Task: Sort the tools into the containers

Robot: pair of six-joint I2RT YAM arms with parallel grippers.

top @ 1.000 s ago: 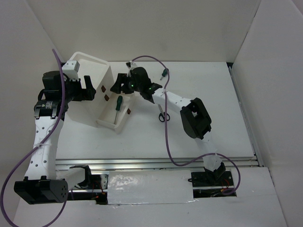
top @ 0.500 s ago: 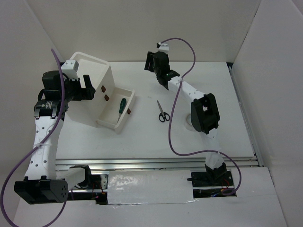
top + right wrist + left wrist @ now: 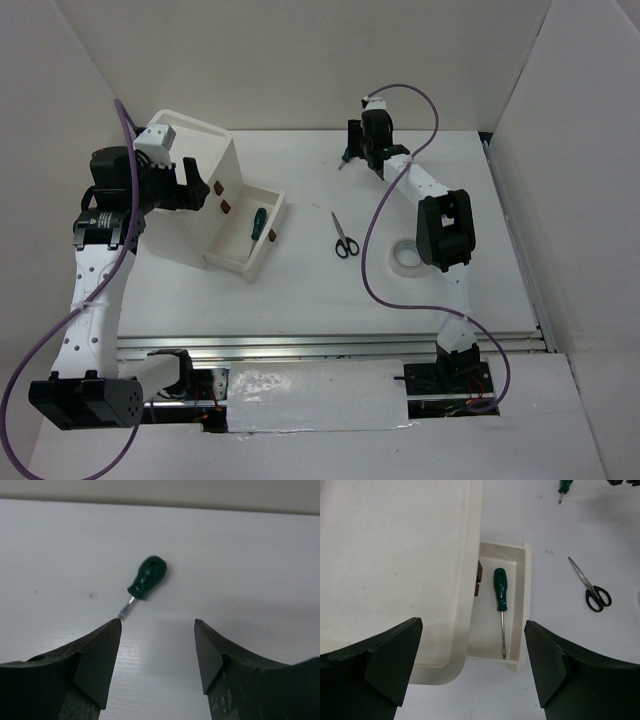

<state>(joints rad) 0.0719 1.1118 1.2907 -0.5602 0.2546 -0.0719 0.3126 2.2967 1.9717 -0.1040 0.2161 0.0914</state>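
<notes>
Right tool, dark and wedge-shaped, gapes before stubby green-handled screwdriver.

No legible text, labels, brands or numbers in any view, cabinet at ten o'clock plain white, drawer, longer screwdriver, stubby screwdriver, scissors showing no readable marking.

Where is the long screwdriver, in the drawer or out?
In. The long screwdriver lies flat inside the pulled-out drawer.
</notes>
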